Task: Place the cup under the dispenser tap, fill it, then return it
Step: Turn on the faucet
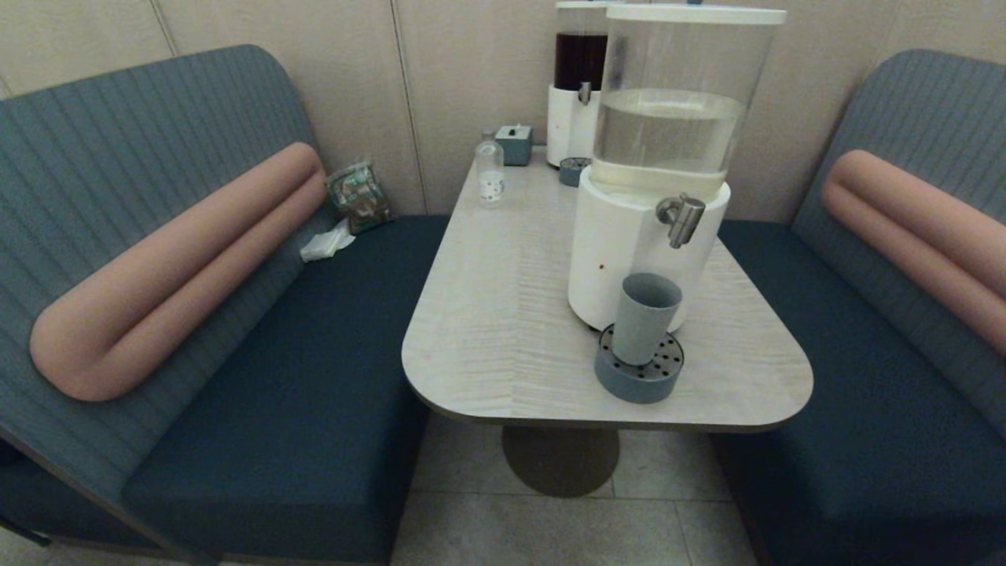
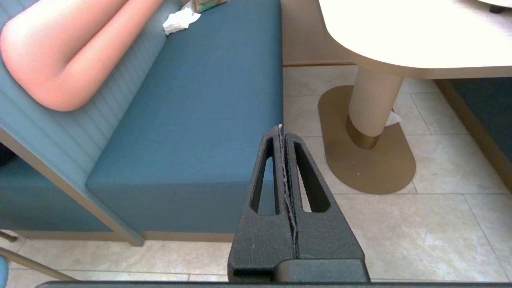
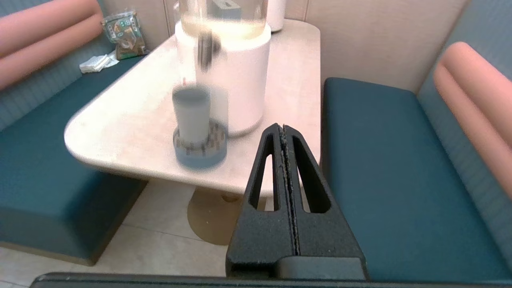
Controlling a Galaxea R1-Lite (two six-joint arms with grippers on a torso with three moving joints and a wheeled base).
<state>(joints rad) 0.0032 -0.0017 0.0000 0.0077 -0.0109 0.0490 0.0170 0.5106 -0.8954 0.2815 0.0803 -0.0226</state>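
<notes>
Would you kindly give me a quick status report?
Left gripper shut, low beside bench. Right gripper shut, off table's near edge. Cup upright on drip tray, below dispenser tap. Nothing in the way.

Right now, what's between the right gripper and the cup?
In the right wrist view, only bare table edge separates the shut right gripper from the cup.

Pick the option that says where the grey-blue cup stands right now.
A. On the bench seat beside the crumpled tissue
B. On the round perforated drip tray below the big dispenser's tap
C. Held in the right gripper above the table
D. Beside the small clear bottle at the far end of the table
B: in the head view the cup stands upright on the drip tray, just below the dispenser tap, with no gripper touching it.
</notes>
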